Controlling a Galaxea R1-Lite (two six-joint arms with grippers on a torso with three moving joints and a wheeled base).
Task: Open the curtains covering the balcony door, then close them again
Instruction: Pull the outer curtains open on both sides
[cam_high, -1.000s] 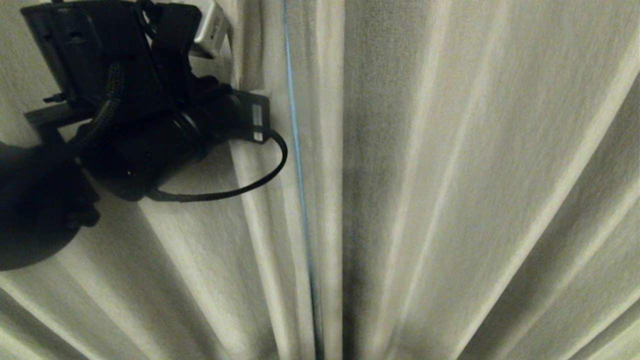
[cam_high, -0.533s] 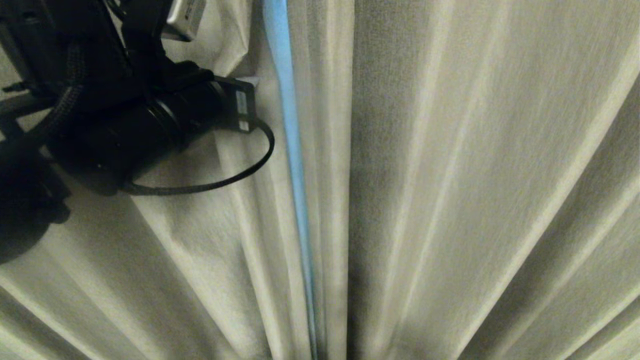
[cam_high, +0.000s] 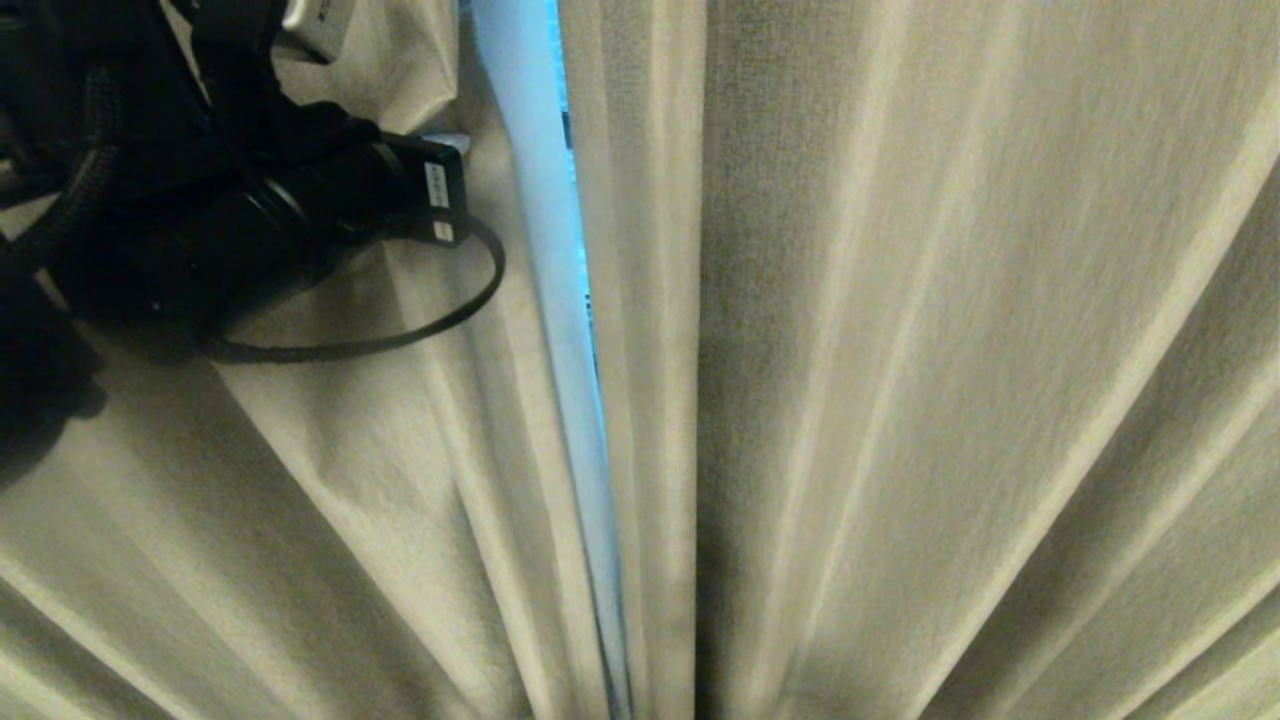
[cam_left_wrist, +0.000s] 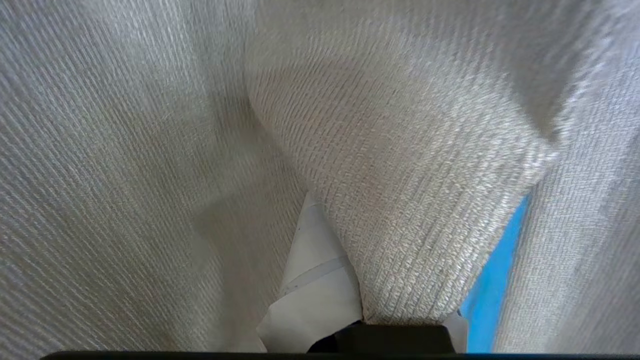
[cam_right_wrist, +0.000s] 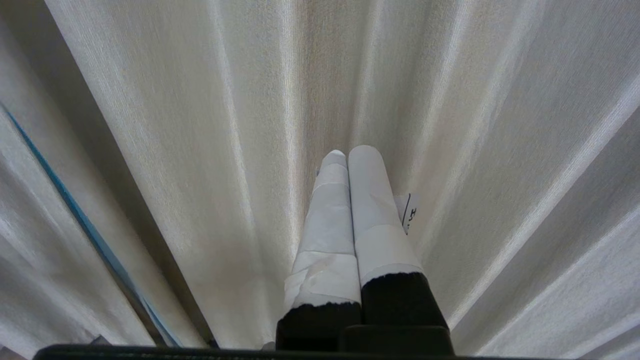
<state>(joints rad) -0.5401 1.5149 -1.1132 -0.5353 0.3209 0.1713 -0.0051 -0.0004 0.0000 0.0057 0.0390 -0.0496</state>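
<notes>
The curtains (cam_high: 900, 350) fill the whole view, parted only by a narrow bright-blue gap (cam_high: 560, 300) left of centre. The left gripper (cam_left_wrist: 350, 280) is clamped on a fold at that edge. The right gripper (cam_right_wrist: 350, 200) hangs pressed together, empty, pointing at unbroken pleats.

The head camera looks forward, close up against the curtains (cam_high: 900, 350), which fill its frame; a bright blue gap (cam_high: 545, 200) runs left of centre. The left wrist camera sits almost against the cloth, weave filling its view, and shares that gap. The right wrist camera looks along its claw (cam_right_wrist: 345, 165) at the pleats from slightly farther back.
</notes>
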